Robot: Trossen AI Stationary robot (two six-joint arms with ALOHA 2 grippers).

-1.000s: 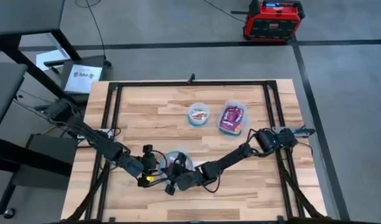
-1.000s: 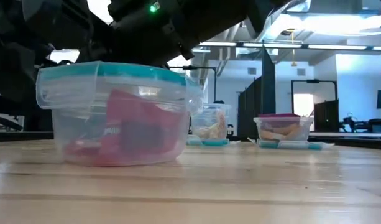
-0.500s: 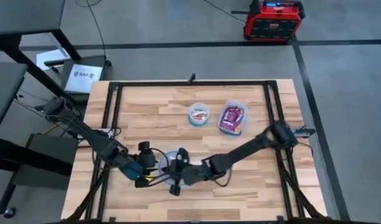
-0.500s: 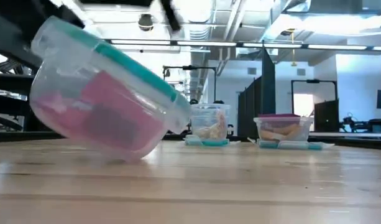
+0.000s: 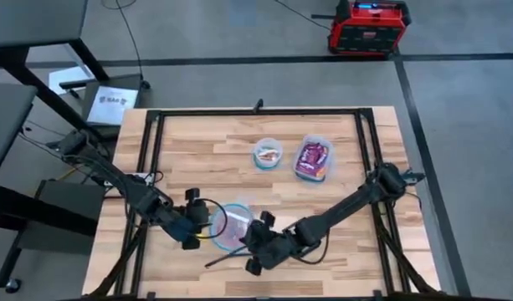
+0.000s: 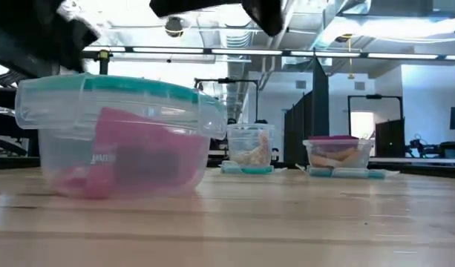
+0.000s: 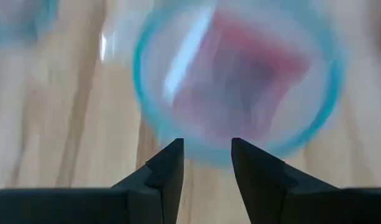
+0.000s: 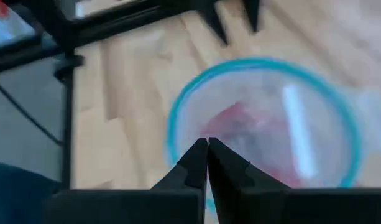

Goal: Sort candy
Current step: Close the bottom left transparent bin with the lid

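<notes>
A clear round container (image 5: pixel 231 226) with a blue-rimmed lid stands flat on the table near its front edge. It holds red candy packets (image 6: pixel 131 152). My left gripper (image 7: pixel 206 158) is open just left of and above the container (image 7: pixel 240 81), its fingers at the near rim. My right gripper (image 8: pixel 207 152) is shut and hangs over the lid (image 8: pixel 265 118), on the container's near right side (image 5: pixel 256 244). In the low view both dark grippers show above the lid (image 6: pixel 116 87), apart from it.
Farther back stand a small round container (image 5: pixel 269 155) with cream and orange candy and a rectangular one (image 5: pixel 313 159) with purple candy; both also show in the low view (image 6: pixel 251 148) (image 6: pixel 338 154). Bare wood lies between them and the near container. A black frame (image 5: pixel 147 167) runs along the table's sides.
The near container tipped over toward one side a second and a half ago and now stands level again, slightly shifted along the table. My right gripper has drawn back toward the table's near edge and risen off the container.
</notes>
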